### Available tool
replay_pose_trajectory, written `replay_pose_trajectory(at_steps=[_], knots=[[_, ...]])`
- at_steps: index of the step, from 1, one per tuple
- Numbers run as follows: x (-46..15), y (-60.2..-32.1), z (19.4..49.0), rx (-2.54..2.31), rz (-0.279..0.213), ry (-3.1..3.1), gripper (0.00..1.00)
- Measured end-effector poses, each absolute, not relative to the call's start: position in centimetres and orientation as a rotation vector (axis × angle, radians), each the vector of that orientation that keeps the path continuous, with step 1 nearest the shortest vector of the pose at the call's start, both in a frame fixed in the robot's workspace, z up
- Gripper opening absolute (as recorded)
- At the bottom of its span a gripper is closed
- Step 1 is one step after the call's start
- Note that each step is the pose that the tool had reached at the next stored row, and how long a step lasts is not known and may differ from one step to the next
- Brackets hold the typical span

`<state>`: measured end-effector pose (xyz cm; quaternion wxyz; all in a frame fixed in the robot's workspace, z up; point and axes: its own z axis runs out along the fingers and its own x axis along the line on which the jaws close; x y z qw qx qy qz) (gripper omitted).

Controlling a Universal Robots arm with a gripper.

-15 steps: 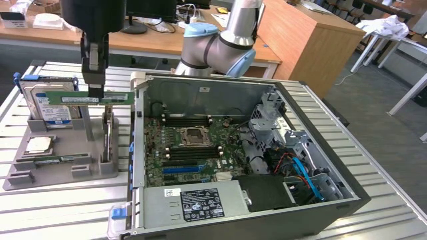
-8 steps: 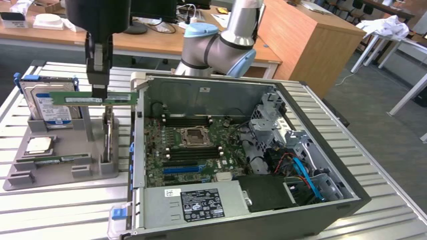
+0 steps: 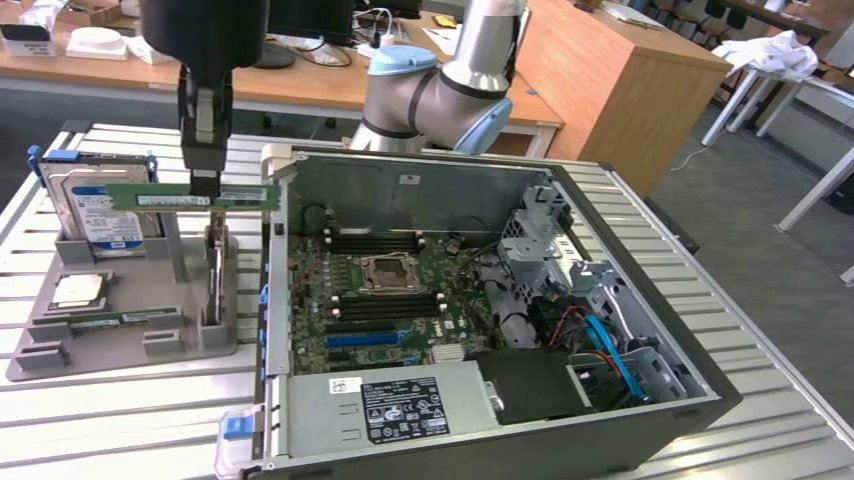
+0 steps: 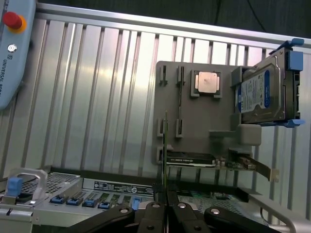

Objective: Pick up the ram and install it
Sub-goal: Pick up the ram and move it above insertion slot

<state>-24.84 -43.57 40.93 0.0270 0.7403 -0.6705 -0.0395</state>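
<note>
Ram (image 3: pixel 147 197) hangs level in the air in the exterior view, its long green board running side to side, clamped near its middle by the gripper (image 3: pixel 204 182), whose dark fingers are closed on it from above. It is held above the grey fixture tray (image 3: pixel 120 345), clear of the tray's slots and just beside the upper wall of the open computer case (image 3: pixel 641 300), towards the exterior view's left. Behind the ram, a hard drive (image 3: pixel 87 205) stands upright in the tray. Below the drive, a square silver processor chip (image 3: pixel 80 290) lies flat, and an expansion card (image 3: pixel 214 275) stands on edge directly under the gripper. Inside the case, the motherboard (image 3: pixel 380 300) lies exposed with dark memory slots (image 3: pixel 380 241) above and below its central socket. Tray and case sit on a slatted metal table (image 3: pixel 134 420), and the robot arm (image 3: pixel 441 90) bends behind the case.

From the wrist view, the ram (image 4: pixel 165 145) shows edge-on as a thin line running out from between the closed gripper (image 4: pixel 165 206). Past it lie the fixture tray (image 4: pixel 204 121), the processor chip (image 4: pixel 206 82), the hard drive (image 4: pixel 260 94) and the expansion card (image 4: pixel 194 159). A teach pendant (image 4: pixel 14 48) with a red button rests on the slats at one corner.
</note>
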Motion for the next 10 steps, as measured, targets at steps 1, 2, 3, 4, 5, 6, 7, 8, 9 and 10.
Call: replay_pose_trajectory(at_steps=[1,2,3,4,5,6,7,8,9,10], knots=[[-24.78,-43.57,40.93,2.287,-0.122,-2.071,0.12],[-24.73,-43.57,40.92,2.287,-0.122,-2.071,0.12],[-24.68,-43.57,40.92,2.287,-0.122,-2.071,0.12],[-24.63,-43.57,40.92,2.287,-0.122,-2.071,0.12],[-24.57,-43.57,40.92,2.287,-0.122,-2.071,0.12],[-24.52,-43.57,40.91,2.287,-0.123,-2.071,0.12],[-24.47,-43.57,40.91,2.286,-0.123,-2.071,0.12],[-24.42,-43.57,40.91,2.286,-0.123,-2.071,0.12],[-24.37,-43.57,40.90,2.286,-0.123,-2.071,0.12],[-24.31,-43.57,40.90,2.286,-0.123,-2.071,0.12]])
